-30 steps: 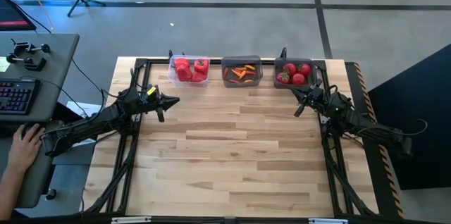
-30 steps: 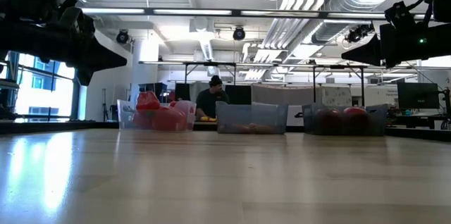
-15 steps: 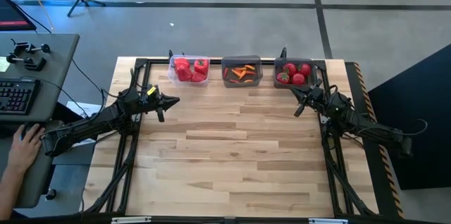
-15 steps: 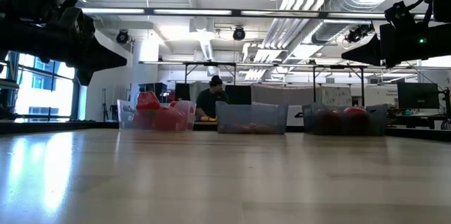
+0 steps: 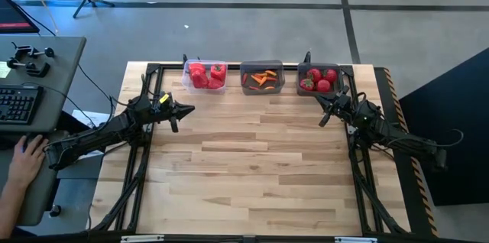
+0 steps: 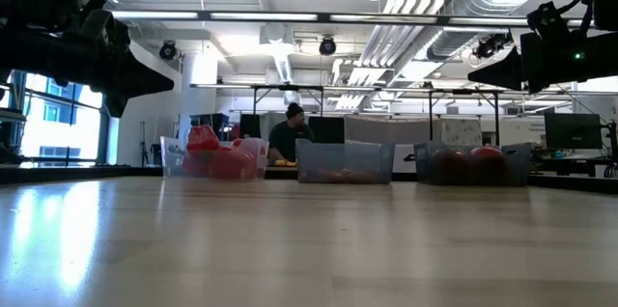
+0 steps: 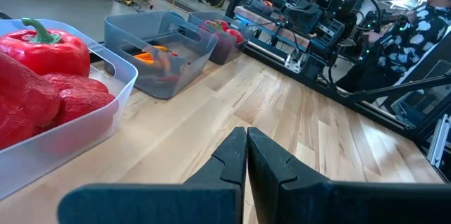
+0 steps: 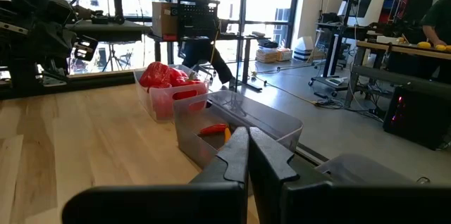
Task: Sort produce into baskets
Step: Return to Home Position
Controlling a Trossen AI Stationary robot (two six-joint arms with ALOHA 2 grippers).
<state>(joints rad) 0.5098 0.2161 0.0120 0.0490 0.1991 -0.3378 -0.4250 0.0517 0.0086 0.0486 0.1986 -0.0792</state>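
Note:
Three baskets stand in a row along the table's far edge. The clear basket (image 5: pixel 205 76) on the left holds red bell peppers (image 7: pixel 42 76). The middle dark grey basket (image 5: pixel 262 78) holds orange and red chili peppers. The right dark grey basket (image 5: pixel 318 79) holds red tomatoes (image 5: pixel 317 81). My left gripper (image 5: pixel 189 109) is shut and empty, above the table near the clear basket. My right gripper (image 5: pixel 321 104) is shut and empty, just in front of the tomato basket.
Black frame rails (image 5: pixel 145 159) run along the table's left and right sides and its far edge. A person's hand (image 5: pixel 27 151) rests by a desk with a keyboard (image 5: pixel 17 104) left of the table. The wooden table top (image 5: pixel 252 174) spreads in front of the baskets.

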